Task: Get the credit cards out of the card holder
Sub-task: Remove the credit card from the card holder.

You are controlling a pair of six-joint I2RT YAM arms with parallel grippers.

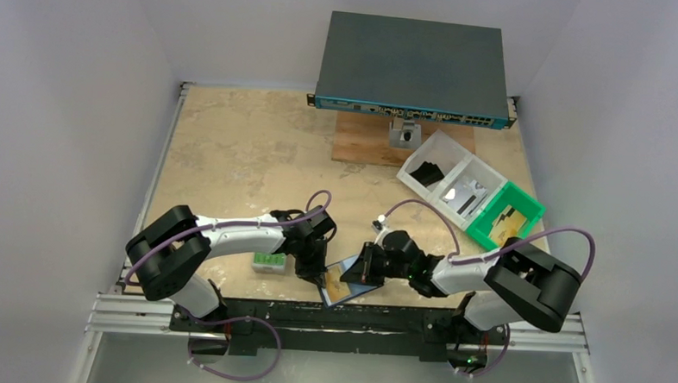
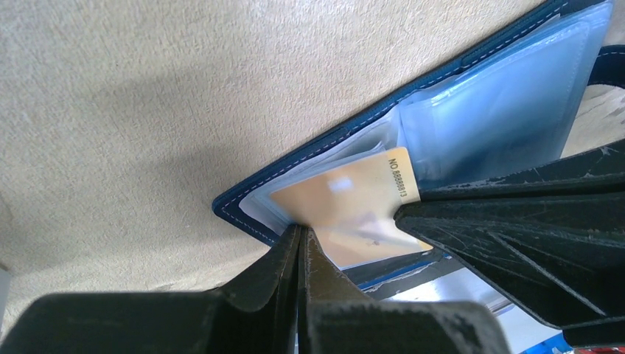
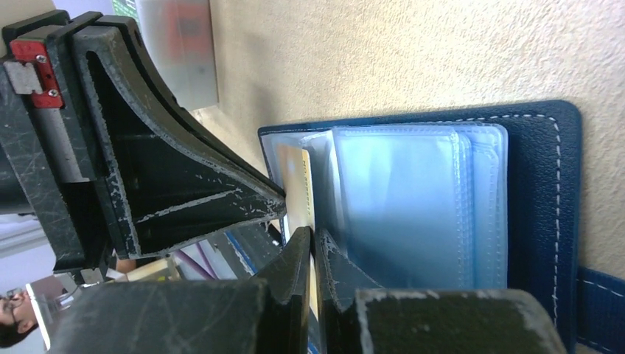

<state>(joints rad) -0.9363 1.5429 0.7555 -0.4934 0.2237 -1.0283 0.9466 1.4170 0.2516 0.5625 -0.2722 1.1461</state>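
Note:
The dark navy card holder (image 1: 349, 285) lies open near the table's front edge, its clear light-blue sleeves showing in the left wrist view (image 2: 501, 110) and the right wrist view (image 3: 413, 206). A tan-gold credit card (image 2: 346, 199) sits tilted in a sleeve at the holder's end and also shows in the right wrist view (image 3: 298, 184). My left gripper (image 2: 301, 230) is shut on that card's corner, at the sleeve's edge. My right gripper (image 3: 314, 237) is shut on the same card's edge from the other side. I cannot tell whether either pinches the sleeve too. Both grippers (image 1: 319, 277) (image 1: 365, 270) meet over the holder.
A grey case with a green label (image 1: 268, 262) lies just left of the left gripper. A grey network switch (image 1: 414, 70) on a wooden board (image 1: 363, 145) stands at the back. Clear and green bins (image 1: 469, 197) sit at the right.

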